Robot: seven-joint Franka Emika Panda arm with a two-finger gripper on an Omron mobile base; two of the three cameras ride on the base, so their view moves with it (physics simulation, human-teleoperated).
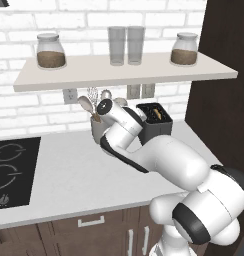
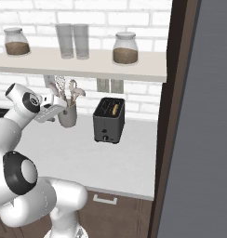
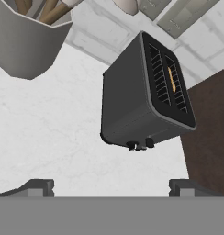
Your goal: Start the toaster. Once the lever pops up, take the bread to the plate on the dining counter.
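The black toaster [image 3: 141, 101] stands on the pale worktop against the brick wall, also seen as the toaster [image 2: 109, 120] and the toaster [image 1: 155, 120]. The tan bread [image 3: 171, 79] sits low in one slot, its top edge showing as bread [image 2: 115, 109]. Two small dark stubs [image 3: 131, 146] stick out of the toaster's narrow face; which one is the lever I cannot tell. My gripper [image 3: 111, 187] is open and empty, a short way in front of that face and apart from it. My hand [image 2: 51, 111] hovers left of the toaster. The plate and dining counter are out of view.
A grey utensil holder [image 2: 67, 116] with wooden spoons stands just left of the toaster, close to my hand. A black hob [image 1: 11, 170] lies at the far left. A shelf [image 1: 124, 72] with jars and glasses hangs overhead. A dark tall panel [image 2: 173, 116] bounds the right.
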